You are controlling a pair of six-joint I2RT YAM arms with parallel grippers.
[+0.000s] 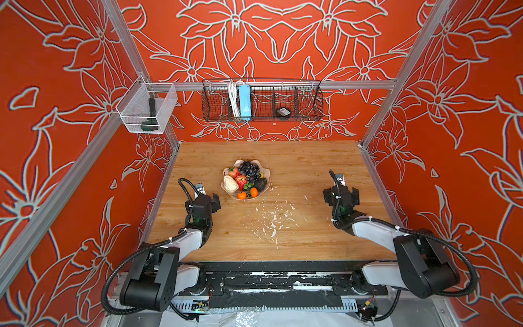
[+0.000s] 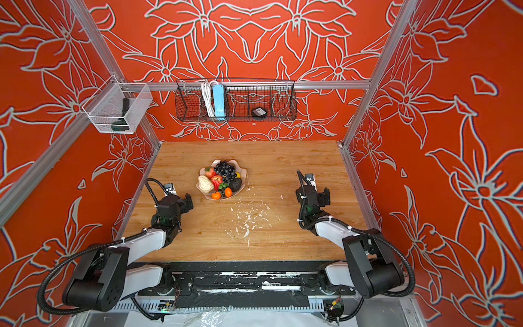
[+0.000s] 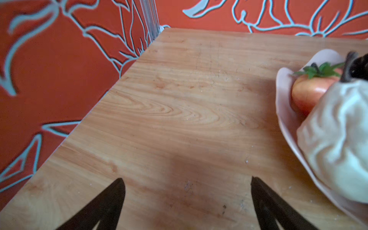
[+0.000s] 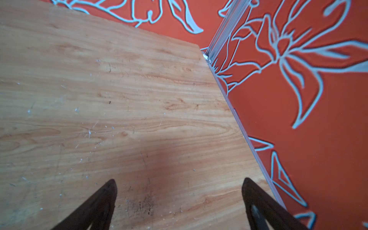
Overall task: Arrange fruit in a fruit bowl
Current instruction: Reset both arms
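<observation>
1. Left wrist view shows the left gripper [image 3: 186,179] with its jaws spread wide and nothing between them, hanging over the bare table [image 3: 179,119]. The fruit bowl [image 3: 279,95] is just beside it, untouched.
2. In both top views the bowl sits near the table's middle, a little toward the left edge. It holds the grape bunch [image 1: 249,169], the avocado [image 1: 260,184], the cream lumpy piece [image 1: 230,184], two oranges [image 1: 242,195] and red pieces [image 1: 240,181].
3. No fruit lies loose on the table, so the arranging looks finished. The step in hand is probably to back the arms off.
4. To do that well, draw the left arm toward the near left corner, straight away from the rim. The cream piece sits against the rim on that side, and a nudge could tip it out.
5. The right gripper [image 4: 179,179] is also fully spread and empty. It hangs over the table near the right edge, well apart from the bowl.
</observation>
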